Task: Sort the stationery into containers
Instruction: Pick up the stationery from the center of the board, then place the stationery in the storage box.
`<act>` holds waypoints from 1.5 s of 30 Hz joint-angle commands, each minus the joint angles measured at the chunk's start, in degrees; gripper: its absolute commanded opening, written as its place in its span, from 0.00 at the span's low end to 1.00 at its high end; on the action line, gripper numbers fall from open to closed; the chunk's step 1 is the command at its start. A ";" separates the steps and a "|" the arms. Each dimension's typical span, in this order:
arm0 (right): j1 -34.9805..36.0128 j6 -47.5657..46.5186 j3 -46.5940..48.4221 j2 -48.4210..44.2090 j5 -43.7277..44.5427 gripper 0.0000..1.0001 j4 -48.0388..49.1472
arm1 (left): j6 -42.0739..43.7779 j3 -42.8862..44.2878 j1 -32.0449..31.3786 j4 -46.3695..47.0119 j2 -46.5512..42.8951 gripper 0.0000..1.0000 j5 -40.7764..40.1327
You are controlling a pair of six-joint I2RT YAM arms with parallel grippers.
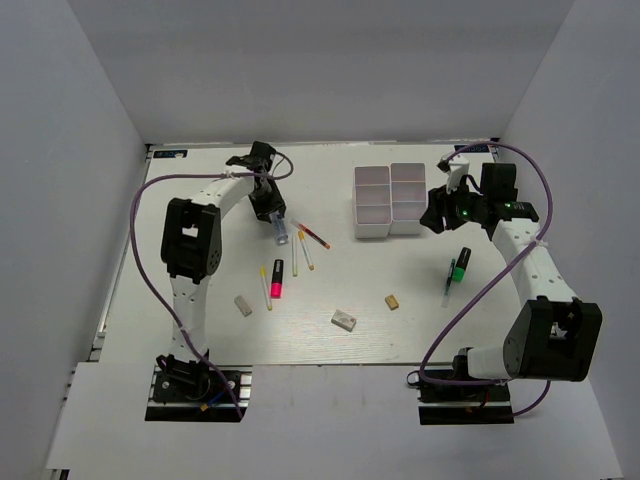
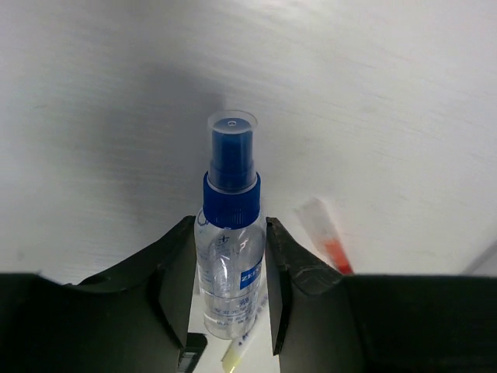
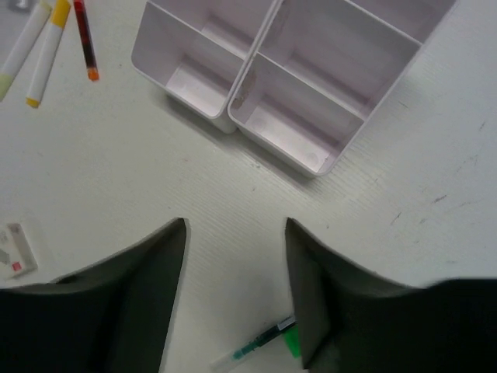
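Note:
My left gripper (image 1: 272,208) is shut on the blue-capped clear bottle (image 1: 279,229). In the left wrist view the fingers (image 2: 177,264) press both sides of the bottle (image 2: 229,256), with a pen tip (image 2: 237,350) below it. The white containers (image 1: 388,200) stand at the back right and show empty in the right wrist view (image 3: 272,93). My right gripper (image 1: 437,213) is open and empty just right of them (image 3: 235,225). The green-black marker (image 1: 460,266) and a thin pen (image 1: 447,286) lie under the right arm. The pink-black marker (image 1: 277,279) lies left of centre.
Yellow and white pens (image 1: 297,252) and a red pen (image 1: 316,238) lie by the bottle. A grey eraser (image 1: 243,306), a white eraser (image 1: 344,319) and a tan eraser (image 1: 392,301) lie near the front. White walls enclose the table.

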 commanded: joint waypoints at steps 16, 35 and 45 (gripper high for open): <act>0.16 -2.03 -0.18 -1.40 -3.70 0.00 0.66 | 13.09 -1.15 -8.63 59.95 -14.42 0.00 29.06; -0.19 2.27 -2.29 -4.66 -3.18 0.00 4.44 | 32.17 7.18 -13.90 69.73 -0.53 0.08 28.35; -0.28 2.18 -3.61 -4.74 -1.86 0.00 4.62 | 32.79 7.98 -15.56 67.45 1.32 0.12 28.88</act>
